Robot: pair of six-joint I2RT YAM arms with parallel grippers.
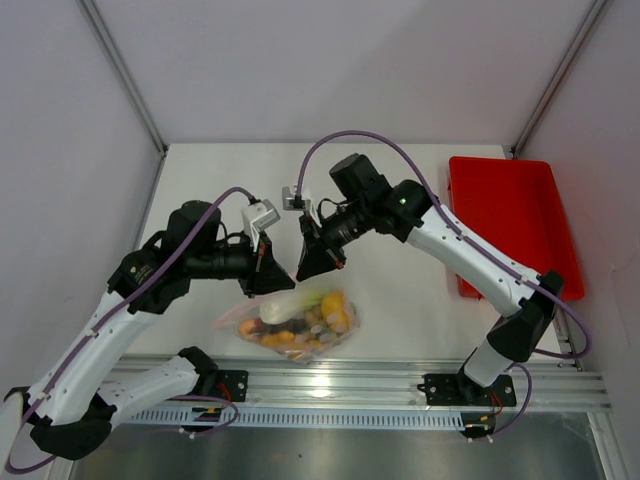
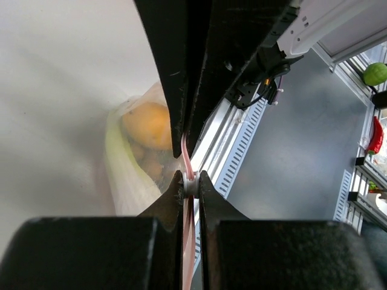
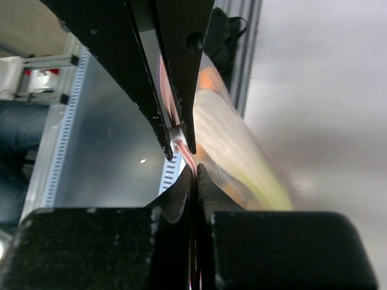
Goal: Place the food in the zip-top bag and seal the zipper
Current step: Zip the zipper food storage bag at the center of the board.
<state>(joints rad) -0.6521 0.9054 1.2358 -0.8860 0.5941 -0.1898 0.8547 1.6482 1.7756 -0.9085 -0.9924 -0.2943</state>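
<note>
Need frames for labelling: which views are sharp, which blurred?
Top external: even light, sharp, zip-top bag readable. Left wrist: left gripper and zipper crisp, food soft behind. Right wrist: right gripper sharp, bag beyond smeared.

Along the zipper (image 2: 187, 160), left gripper (image 1: 280, 282) and right gripper (image 1: 306, 268) block each other, tip to tip.

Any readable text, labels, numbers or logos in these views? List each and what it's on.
None readable.
The zip-top bag, its zipper and the red tray show no print.
The shelf clutter at the right edge of the left wrist view is too blurred to tell.
</note>
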